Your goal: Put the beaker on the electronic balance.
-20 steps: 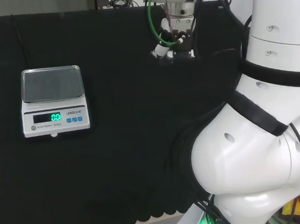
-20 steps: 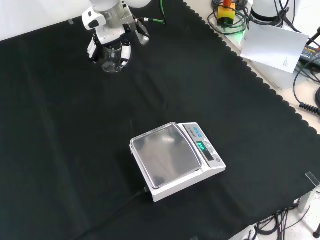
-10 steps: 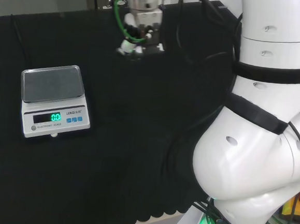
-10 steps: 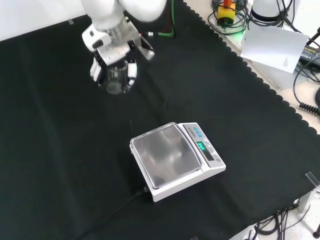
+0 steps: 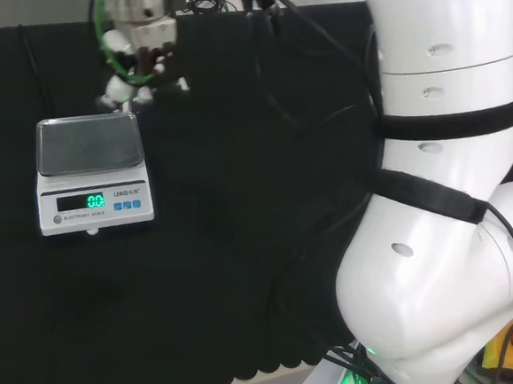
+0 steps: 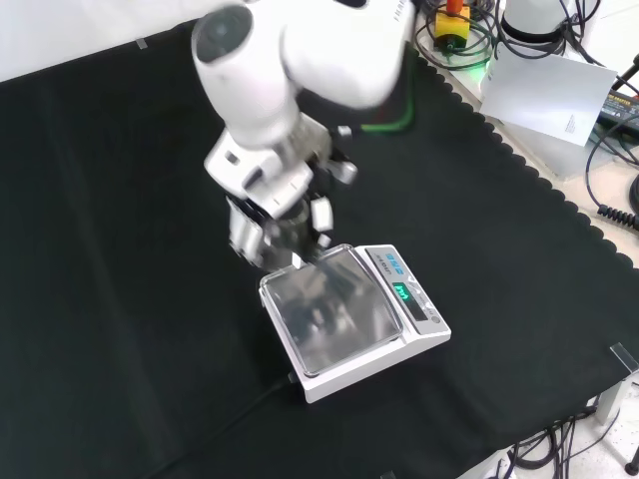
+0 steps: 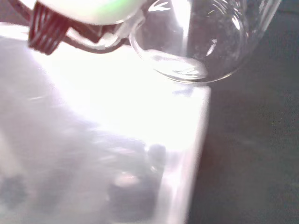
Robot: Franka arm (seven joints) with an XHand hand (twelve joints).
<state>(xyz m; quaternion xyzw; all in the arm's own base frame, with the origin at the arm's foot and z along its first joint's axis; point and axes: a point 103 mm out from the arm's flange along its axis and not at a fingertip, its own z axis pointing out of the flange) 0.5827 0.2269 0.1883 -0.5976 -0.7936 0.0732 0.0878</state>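
One robot hand [image 6: 275, 225] has its fingers curled around a clear glass beaker [image 7: 201, 42], carried in the air just above the electronic balance [image 6: 354, 319], at the pan's ten o'clock corner in the front view.

glossy white arm links [image 5: 429, 259] with black bands, green cable [image 5: 104, 42], white-and-black hand [image 6: 275, 215].

Table [image 6: 120, 200] draped in black cloth, scalloped edge at front. Electronic balance [image 6: 354, 319] resting on cloth, display lit green, cable trailing off.
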